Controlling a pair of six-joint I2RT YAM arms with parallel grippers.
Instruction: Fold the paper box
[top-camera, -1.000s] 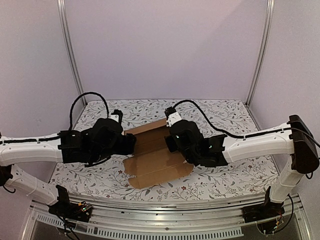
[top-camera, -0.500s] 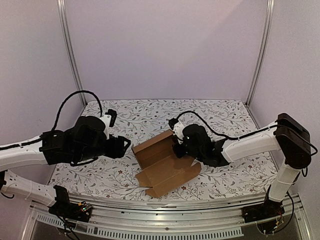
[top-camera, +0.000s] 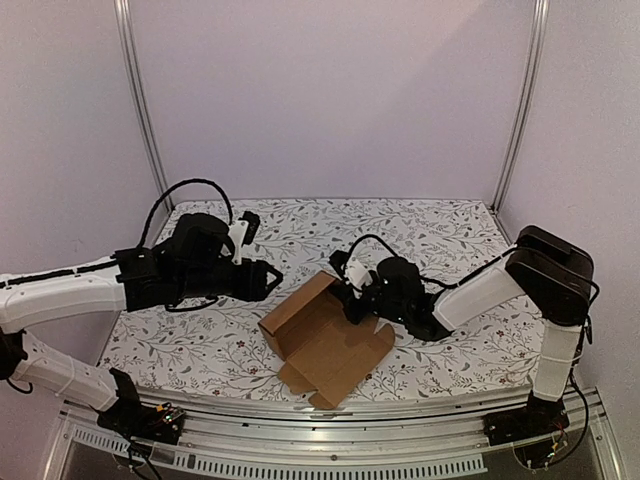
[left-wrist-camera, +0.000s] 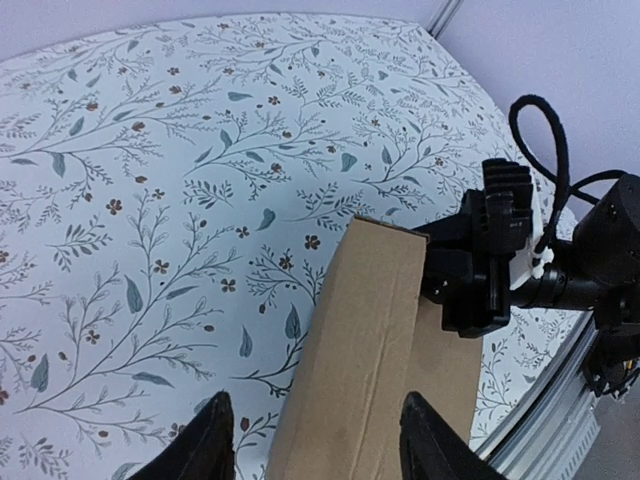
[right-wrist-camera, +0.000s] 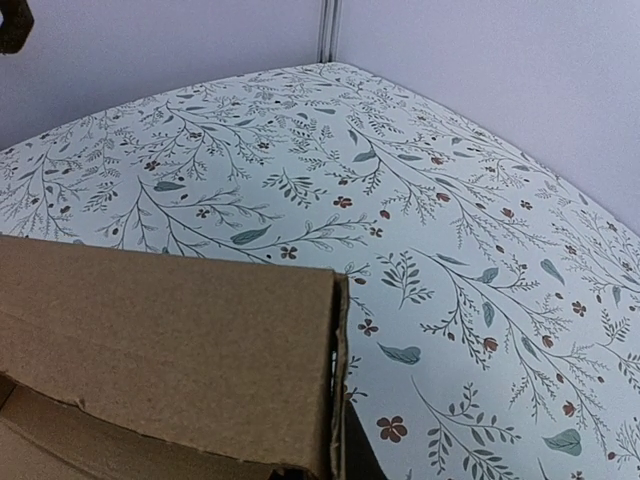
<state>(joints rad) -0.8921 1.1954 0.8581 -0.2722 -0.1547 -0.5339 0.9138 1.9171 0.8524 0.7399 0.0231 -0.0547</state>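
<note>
Now, progress: paper box has one long wall raised; you must fold the other flaps.
Left gripper: jaws apart, empty.
Right gripper: pinched on that wall's end.

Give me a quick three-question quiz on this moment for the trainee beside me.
1. True or false: the paper box lies completely flat, with no wall raised.
2. Which gripper is clamped on the box's raised wall? A) left B) right C) both
3. Fill in: the left gripper has its jaws ____.
Key: 1. False, one long wall stands up. 2. B, the right gripper. 3. Open.
</note>
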